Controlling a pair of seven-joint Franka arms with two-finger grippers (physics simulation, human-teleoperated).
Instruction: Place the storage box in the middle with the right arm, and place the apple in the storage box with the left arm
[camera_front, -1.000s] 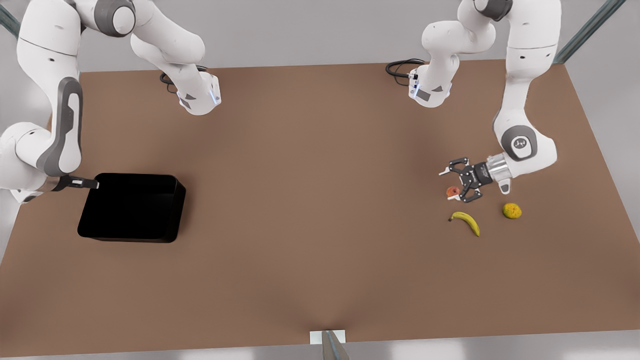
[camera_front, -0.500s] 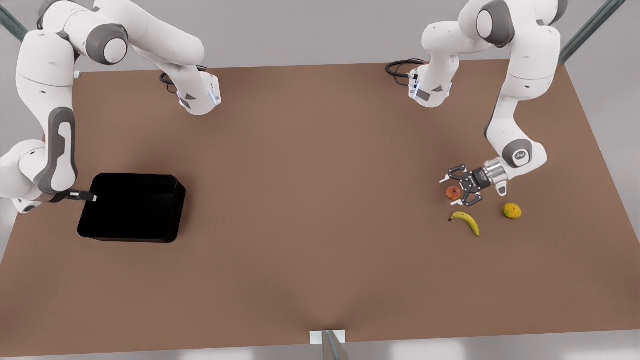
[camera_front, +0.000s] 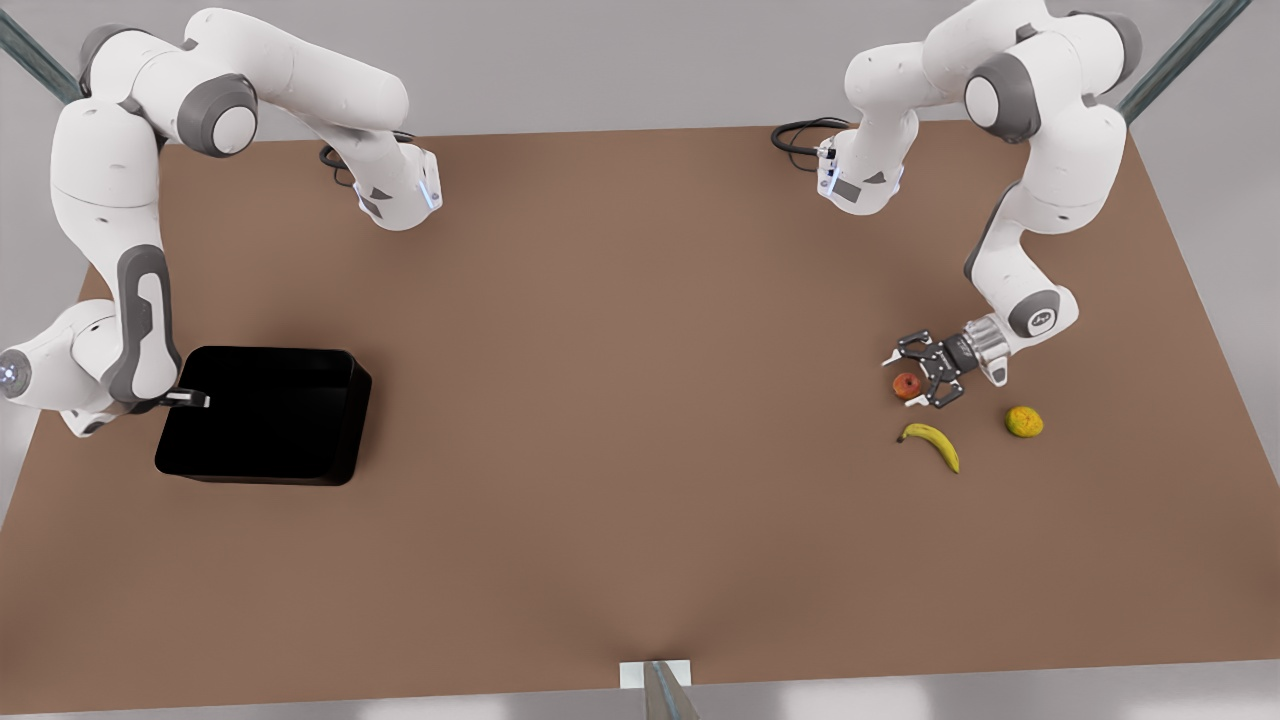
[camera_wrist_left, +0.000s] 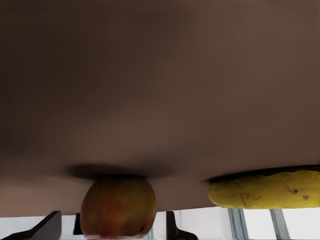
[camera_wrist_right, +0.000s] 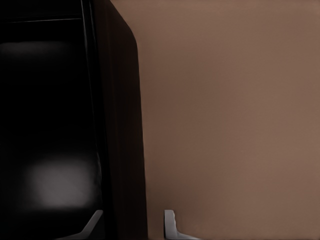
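Left gripper (camera_front: 912, 376) fingers spread around round apple (camera_front: 907, 385); right gripper (camera_front: 190, 401) fingers astride smooth storage box (camera_front: 262, 415) wall.

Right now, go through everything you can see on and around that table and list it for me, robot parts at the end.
storage box: one, black, on the table at the front view's left, nothing inside it.
apple: one, red-orange, on the table at the front view's right.
banana: one, yellow, on the table just nearer the camera than the apple.
lumpy round fruit: one, yellow-orange, to the front view's right of the banana.
table: one, brown, under everything.
right gripper: one, open, its fingers astride the storage box's wall at the front view's left.
left gripper: one, black, open, low at the table with a finger on each side of the apple.
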